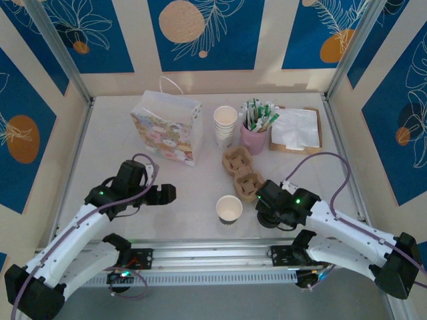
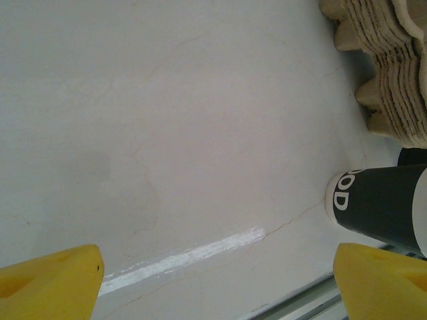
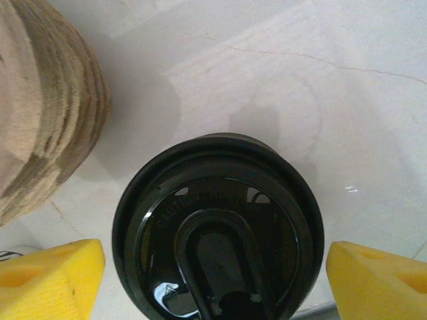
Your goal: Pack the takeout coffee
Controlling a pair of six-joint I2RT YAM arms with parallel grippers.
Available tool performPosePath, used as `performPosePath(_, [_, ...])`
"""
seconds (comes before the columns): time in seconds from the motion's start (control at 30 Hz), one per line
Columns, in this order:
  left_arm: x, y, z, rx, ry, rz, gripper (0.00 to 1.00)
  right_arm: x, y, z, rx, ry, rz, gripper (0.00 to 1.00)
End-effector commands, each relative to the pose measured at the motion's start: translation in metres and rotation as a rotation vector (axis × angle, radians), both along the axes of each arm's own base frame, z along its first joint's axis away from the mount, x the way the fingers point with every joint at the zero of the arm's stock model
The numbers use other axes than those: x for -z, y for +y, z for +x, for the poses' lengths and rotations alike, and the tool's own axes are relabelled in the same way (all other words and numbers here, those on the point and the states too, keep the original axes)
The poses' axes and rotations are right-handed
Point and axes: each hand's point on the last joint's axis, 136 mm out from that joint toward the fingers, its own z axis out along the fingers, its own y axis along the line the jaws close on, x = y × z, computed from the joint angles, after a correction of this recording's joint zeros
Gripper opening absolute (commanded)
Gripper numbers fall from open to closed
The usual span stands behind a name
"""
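Observation:
A dark paper coffee cup point(image 1: 229, 209) stands open-topped near the table's front middle. In the left wrist view the cup point(image 2: 380, 207) shows white lettering at the right edge. My left gripper point(image 1: 170, 194) hovers left of the cup, pointing at bare table. Its yellow fingers are spread wide with nothing between them point(image 2: 213, 287). A black lid point(image 3: 217, 247) lies on the table right of the cup. My right gripper point(image 3: 213, 280) hangs over the lid point(image 1: 265, 221), open, one finger on each side of the rim. A patterned paper bag point(image 1: 167, 127) stands at the back left.
A stack of cardboard cup carriers point(image 1: 241, 173) sits just behind the cup and the lid, close to my right gripper. Behind it are a stack of white cups point(image 1: 225, 125), a pink cup of sachets point(image 1: 255, 133) and napkins on a wooden tray point(image 1: 297, 128).

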Motion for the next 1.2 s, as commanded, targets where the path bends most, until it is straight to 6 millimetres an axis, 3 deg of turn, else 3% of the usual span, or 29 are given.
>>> performPosePath(0.0, [-0.0008, -0.0012, 0.001, 0.001, -0.005, 0.003, 0.89, 0.0034, -0.0074, -0.0052, 0.013, 0.03, -0.036, 0.87])
performPosePath(0.4, [0.0007, -0.0004, 0.0014, 0.001, 0.0, 0.012, 0.89, 0.0058, 0.0005, -0.0009, -0.005, 0.023, -0.015, 0.8])
performPosePath(1.17, [0.001, 0.0, 0.0016, -0.001, 0.002, 0.016, 0.89, 0.012, -0.0021, -0.0021, -0.004, 0.027, -0.026, 0.8])
